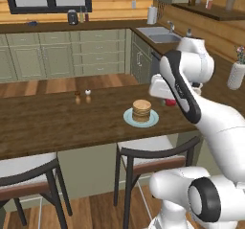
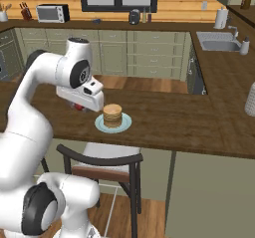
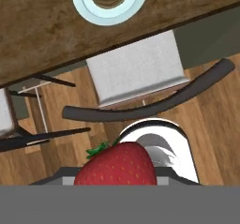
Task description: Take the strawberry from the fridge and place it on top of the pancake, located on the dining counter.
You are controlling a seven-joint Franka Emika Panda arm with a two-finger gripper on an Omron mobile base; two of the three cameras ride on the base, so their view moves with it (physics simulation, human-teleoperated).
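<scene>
Holding the strawberry [image 3: 115,164], the gripper [image 2: 79,106] is clamped on the berry, which sits at the fingertips in the hand view. Fetch from the fridge: judged done. Remaining: carry over the stack, lower, release. Ahead of the gripper: pancake [image 2: 113,115] on its blue plate [image 2: 125,126], on the dining counter [image 2: 169,117]. Below it: stool [image 3: 136,68]. Arm: elbow raised, wrist bent downward near the counter's edge.

Two base views from behind the arm, left and right, facing down over the dining counter [image 1: 57,122] toward the kitchen; both sharing the pancake [image 1: 141,110]. Hand view close, straight down on a stool [image 3: 136,68]
</scene>
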